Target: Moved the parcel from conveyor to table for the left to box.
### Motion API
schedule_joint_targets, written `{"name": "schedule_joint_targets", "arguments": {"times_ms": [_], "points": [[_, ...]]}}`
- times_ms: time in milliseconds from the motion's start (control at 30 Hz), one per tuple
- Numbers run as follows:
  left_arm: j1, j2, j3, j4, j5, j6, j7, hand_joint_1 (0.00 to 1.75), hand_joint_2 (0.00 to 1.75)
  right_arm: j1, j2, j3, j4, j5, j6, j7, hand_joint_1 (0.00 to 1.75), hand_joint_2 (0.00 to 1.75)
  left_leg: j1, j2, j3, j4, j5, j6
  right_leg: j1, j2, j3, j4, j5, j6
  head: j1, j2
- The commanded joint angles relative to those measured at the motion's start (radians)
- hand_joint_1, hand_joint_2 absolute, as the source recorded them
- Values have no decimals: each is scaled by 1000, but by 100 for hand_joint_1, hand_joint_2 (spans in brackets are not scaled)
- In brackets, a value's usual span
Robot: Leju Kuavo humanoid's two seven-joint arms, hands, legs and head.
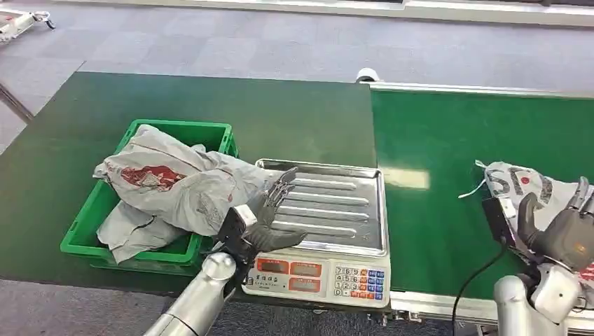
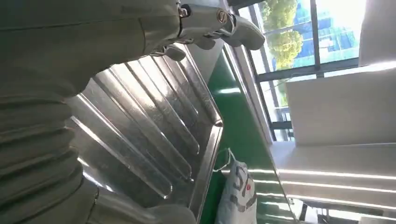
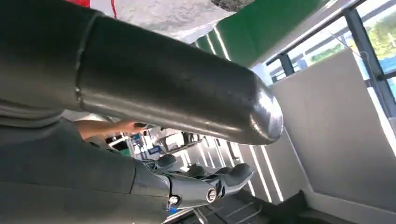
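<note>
A grey parcel (image 1: 522,185) with red and black print lies on the green conveyor belt (image 1: 434,154) at the right; the left wrist view shows this parcel (image 2: 238,196) beyond the scale's tray. My right hand (image 1: 560,231) is at the parcel's near side, thumb and fingers apart, with nothing clearly gripped. In the right wrist view its thick thumb (image 3: 187,98) and dark fingers (image 3: 210,182) are spread, with the parcel (image 3: 159,14) at the edge. My left hand (image 1: 273,213) hovers open over the left part of the scale's steel tray (image 1: 336,210).
A green crate (image 1: 91,231) on the dark table (image 1: 210,98) holds several grey parcels (image 1: 175,182), piled above its rim. The scale's keypad front (image 1: 319,273) faces me. A black cable (image 1: 476,280) hangs by my right arm. A person's hand (image 3: 116,127) is in the right wrist view's background.
</note>
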Motion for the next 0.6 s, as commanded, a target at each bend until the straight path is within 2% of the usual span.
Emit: {"name": "schedule_joint_targets", "arguments": {"times_ms": [33,167,400,600], "points": [[-19,17,33,28,-5,1,5,0,175,-71,33,-52,118,0,0,3,0,0,0,3,2,-1,0,0,0,2,1,-1,0,-1,0,0],[-19,17,33,28,-5,1,5,0,175,-71,33,-52,118,0,0,3,0,0,0,4,3,-1,-1,0,1,3,3,-2,1,-1,0,0],[-26,13,47,43,-15,-7,5,0,175,-150,-33,-82,339,7,83,98,0,0,0,3,3,-1,0,0,1,2,2,-1,1,-1,0,0],[-36,2,48,57,-23,-13,5,0,175,-182,-77,-114,491,-8,103,119,0,0,1,2,2,-1,0,0,1,1,2,-2,0,-1,0,0]]}}
